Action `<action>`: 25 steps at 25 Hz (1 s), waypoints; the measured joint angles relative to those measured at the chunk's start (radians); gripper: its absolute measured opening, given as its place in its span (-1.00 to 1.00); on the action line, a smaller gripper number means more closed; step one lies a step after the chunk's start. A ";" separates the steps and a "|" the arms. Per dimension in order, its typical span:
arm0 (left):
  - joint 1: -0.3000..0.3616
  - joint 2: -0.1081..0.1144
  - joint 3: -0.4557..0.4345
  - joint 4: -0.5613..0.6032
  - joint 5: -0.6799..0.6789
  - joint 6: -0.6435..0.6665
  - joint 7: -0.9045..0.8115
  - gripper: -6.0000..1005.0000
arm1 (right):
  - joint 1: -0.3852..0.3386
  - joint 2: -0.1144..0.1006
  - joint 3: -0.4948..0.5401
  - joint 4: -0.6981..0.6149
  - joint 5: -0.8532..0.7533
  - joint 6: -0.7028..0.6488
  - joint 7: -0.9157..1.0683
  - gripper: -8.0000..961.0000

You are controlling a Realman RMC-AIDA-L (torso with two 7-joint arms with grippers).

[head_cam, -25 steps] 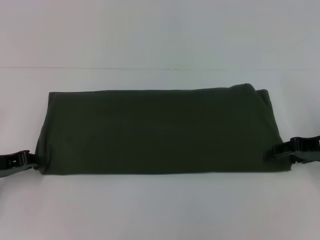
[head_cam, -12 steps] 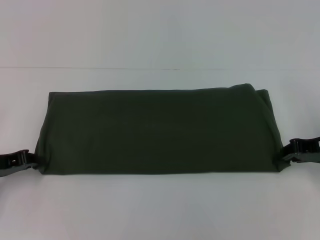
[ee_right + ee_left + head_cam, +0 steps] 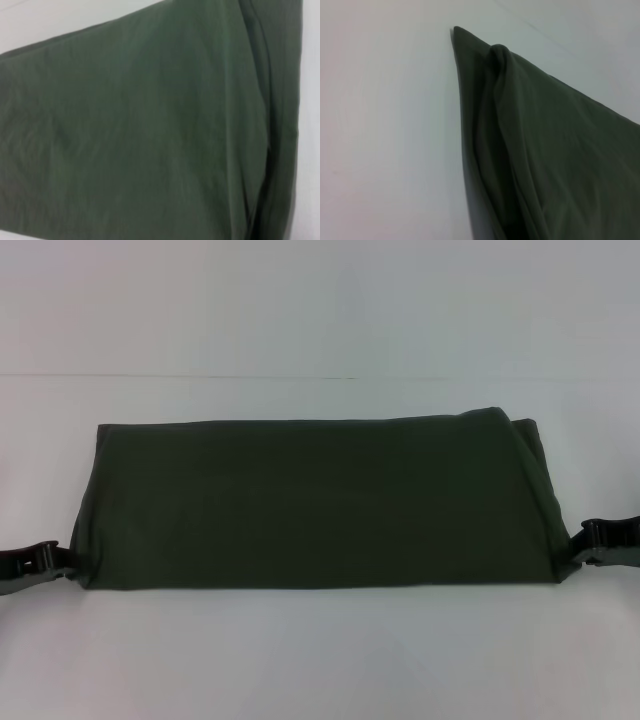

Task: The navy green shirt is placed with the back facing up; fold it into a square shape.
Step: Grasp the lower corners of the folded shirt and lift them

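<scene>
— Across the middle of the white counter, what lies there?

— The navy green shirt, folded into a long flat band, plain side up (layered folds show at both short ends in the wrist views).

— And at its left end?

— The left end effector sits low at the near corner, just beside the cloth; it is clenched.

— On the other side?

— The right end effector sits just beside the near right corner; it is closing, nearly shut.
</scene>
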 joint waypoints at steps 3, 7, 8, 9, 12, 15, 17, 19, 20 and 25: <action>0.000 0.004 0.005 0.003 0.005 0.021 0.001 -0.98 | -0.006 -0.005 -0.005 -0.005 -0.001 -0.025 -0.019 -0.97; -0.004 0.009 0.004 0.027 0.029 0.081 0.001 -0.98 | -0.014 -0.013 -0.003 -0.012 -0.001 -0.091 -0.069 -0.98; -0.004 0.010 0.003 0.033 0.036 0.099 -0.001 -0.98 | -0.018 -0.015 -0.001 -0.012 -0.001 -0.108 -0.082 -0.97; -0.005 0.012 0.002 0.035 0.042 0.113 -0.003 -0.98 | -0.024 -0.017 0.001 -0.012 -0.001 -0.125 -0.094 -0.97; -0.005 0.020 -0.005 0.043 0.053 0.164 -0.009 -0.98 | -0.040 -0.020 0.003 -0.012 0.000 -0.167 -0.131 -0.97; 0.000 0.022 -0.007 0.062 0.054 0.228 -0.016 -0.98 | -0.058 -0.025 0.012 -0.013 0.004 -0.223 -0.164 -0.97; 0.001 0.026 -0.014 0.071 0.063 0.287 -0.020 -0.98 | -0.067 -0.030 0.020 -0.013 0.005 -0.262 -0.185 -0.97; 0.003 0.031 -0.032 0.082 0.082 0.345 -0.019 -0.98 | -0.078 -0.033 0.035 -0.013 0.006 -0.316 -0.211 -0.97; 0.005 0.033 -0.042 0.088 0.093 0.375 -0.019 -0.98 | -0.084 -0.033 0.043 -0.013 0.006 -0.340 -0.223 -0.97; 0.020 0.043 -0.072 0.121 0.125 0.515 -0.013 -0.98 | -0.116 -0.035 0.064 -0.013 0.002 -0.419 -0.270 -0.97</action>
